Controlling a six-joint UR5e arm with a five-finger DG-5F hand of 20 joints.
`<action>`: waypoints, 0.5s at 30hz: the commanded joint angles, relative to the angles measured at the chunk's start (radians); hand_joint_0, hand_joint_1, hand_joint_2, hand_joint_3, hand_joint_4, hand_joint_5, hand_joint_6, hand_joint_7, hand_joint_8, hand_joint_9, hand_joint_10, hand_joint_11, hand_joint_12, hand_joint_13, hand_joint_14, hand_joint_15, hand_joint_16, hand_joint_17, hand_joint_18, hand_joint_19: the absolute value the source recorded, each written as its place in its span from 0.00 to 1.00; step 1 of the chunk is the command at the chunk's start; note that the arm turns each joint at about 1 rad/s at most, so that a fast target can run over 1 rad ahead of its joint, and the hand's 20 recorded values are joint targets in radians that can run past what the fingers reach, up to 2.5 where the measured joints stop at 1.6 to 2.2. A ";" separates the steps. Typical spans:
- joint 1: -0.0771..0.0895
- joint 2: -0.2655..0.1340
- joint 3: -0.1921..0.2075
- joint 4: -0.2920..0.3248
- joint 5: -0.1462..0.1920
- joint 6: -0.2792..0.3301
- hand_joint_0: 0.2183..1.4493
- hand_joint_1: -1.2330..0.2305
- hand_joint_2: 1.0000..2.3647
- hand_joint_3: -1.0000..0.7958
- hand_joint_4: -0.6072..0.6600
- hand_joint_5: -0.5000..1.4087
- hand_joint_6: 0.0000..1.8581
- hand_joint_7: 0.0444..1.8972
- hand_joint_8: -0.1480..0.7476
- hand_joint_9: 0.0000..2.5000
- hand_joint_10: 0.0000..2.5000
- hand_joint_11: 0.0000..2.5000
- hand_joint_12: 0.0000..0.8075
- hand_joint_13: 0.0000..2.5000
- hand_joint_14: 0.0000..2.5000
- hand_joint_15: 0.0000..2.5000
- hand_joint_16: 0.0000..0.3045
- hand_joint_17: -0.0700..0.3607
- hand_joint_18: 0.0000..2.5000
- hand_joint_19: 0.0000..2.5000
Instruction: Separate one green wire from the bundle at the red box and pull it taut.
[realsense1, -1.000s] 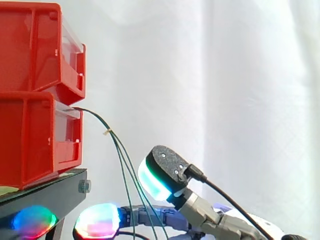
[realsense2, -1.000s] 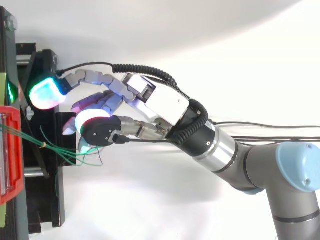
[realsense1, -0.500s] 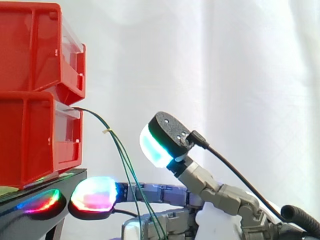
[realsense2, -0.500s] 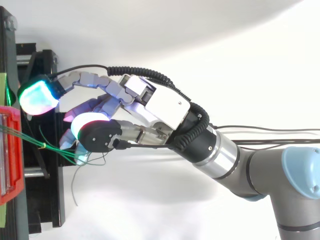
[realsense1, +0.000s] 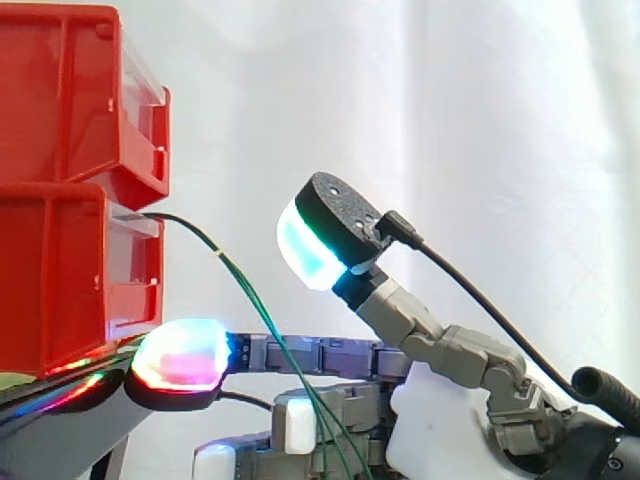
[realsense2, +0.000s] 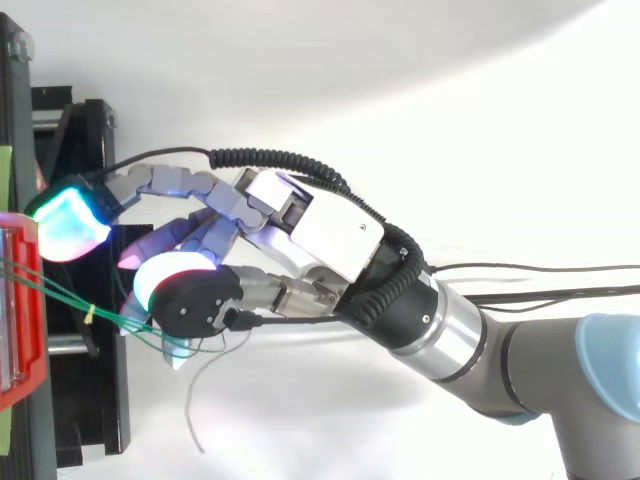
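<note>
A bundle of green wires (realsense1: 235, 275) leaves the front of the lower red bin (realsense1: 60, 270) and slants down to the right, fairly straight. It crosses in front of one outstretched finger and ends among the lower fingers of my hand (realsense1: 435, 415). From above, the wires (realsense2: 60, 292) run from the red bin (realsense2: 18, 330) past a small yellow tie and under the thumb's pad. The hand (realsense2: 330, 225) reaches left with its fingers mostly straight. Its thumb stands well above them, so it is open, and the wires lie across the fingers.
A second red bin (realsense1: 70, 90) is stacked on the lower one. Both sit on a black stand (realsense2: 100, 400) at the left. One glowing fingertip (realsense2: 70, 225) lies close to the stand's edge. A white curtain hangs behind.
The hand has risen and shifted toward the bins. The wires, hanging steeply before, now slant more shallowly and straighter. A loose wire end now trails below the hand in the top view.
</note>
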 joint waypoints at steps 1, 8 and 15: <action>0.005 0.000 0.000 -0.003 0.001 0.001 0.22 0.59 0.00 0.28 0.70 0.14 0.27 0.33 0.56 0.64 0.01 0.25 0.47 0.51 0.01 0.15 0.19 0.46 0.38 0.10; 0.006 0.023 -0.001 -0.062 0.001 0.015 0.23 0.53 0.00 0.28 0.69 0.14 0.27 0.34 0.52 0.65 0.01 0.32 0.48 0.50 0.01 0.17 0.19 0.46 0.38 0.11; 0.012 0.052 -0.003 -0.141 0.001 0.033 0.24 0.48 0.00 0.28 0.67 0.14 0.27 0.34 0.51 0.64 0.01 0.35 0.47 0.49 0.01 0.18 0.18 0.46 0.37 0.12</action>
